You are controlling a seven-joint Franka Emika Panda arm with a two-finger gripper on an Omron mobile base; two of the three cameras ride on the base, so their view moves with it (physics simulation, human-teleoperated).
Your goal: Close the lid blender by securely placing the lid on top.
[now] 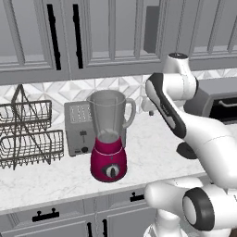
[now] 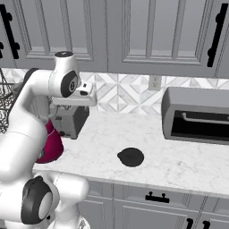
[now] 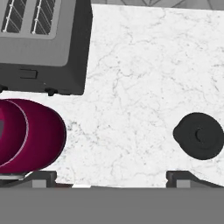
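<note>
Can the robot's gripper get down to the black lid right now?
Probably yes. The lid lies alone on bare counter, apart from the blender and toaster, and the open gripper hangs above with nothing between.

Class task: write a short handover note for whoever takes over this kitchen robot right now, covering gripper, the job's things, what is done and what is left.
Gripper: open, holding nothing, above the counter and looking down on it.
Lid: lying flat on the counter, to the right of the blender and apart from it, untouched.
Blender: upright in front of the toaster, jar mouth uncovered.
Done: nothing yet on the lid.
Left: move to the lid, grasp it, carry it over the jar, seat it on top.
</note>
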